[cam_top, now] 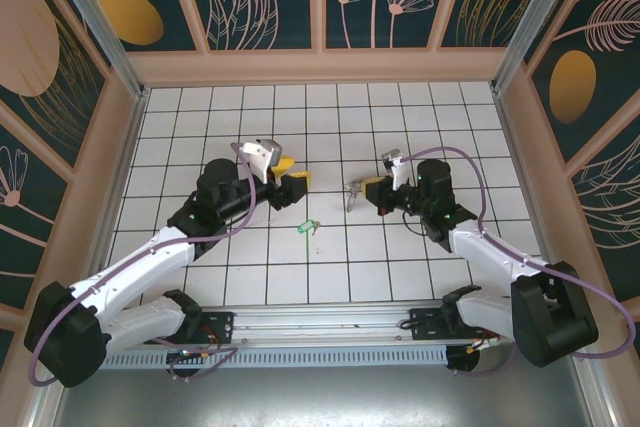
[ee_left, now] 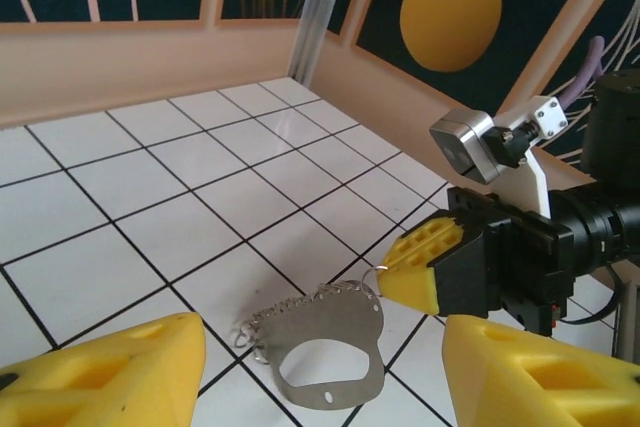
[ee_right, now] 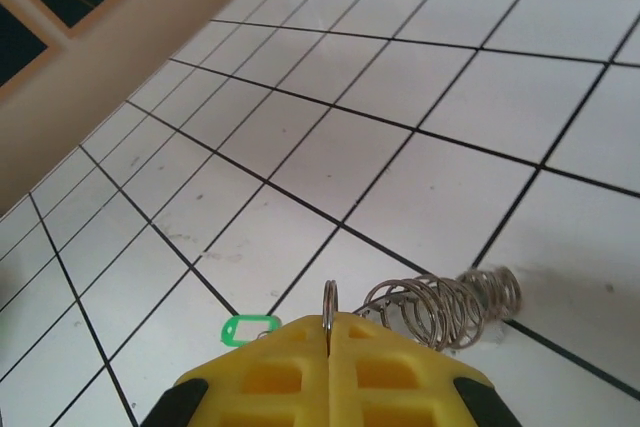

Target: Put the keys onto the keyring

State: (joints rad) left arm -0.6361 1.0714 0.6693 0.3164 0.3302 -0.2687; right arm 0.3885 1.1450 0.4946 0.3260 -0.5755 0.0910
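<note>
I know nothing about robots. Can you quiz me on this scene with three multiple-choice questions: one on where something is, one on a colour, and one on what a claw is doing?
1. Where is the small key?
A. Lying loose on the white tiles
B. On the wooden ledge at the back
C. On top of an arm's base

2. What colour is that key's tag?
A. Red
B. Blue
C. Green

3. What is the right claw doing?
A. Standing wide open over bare floor
B. Pinched shut on the keyring
C. Pinched shut on the key

Answers:
1. A, it lies on the tiles, joined to its tag.
2. C, it is bright green against the white floor.
3. B, its yellow tips meet on a thin wire ring of the keyring.
</note>
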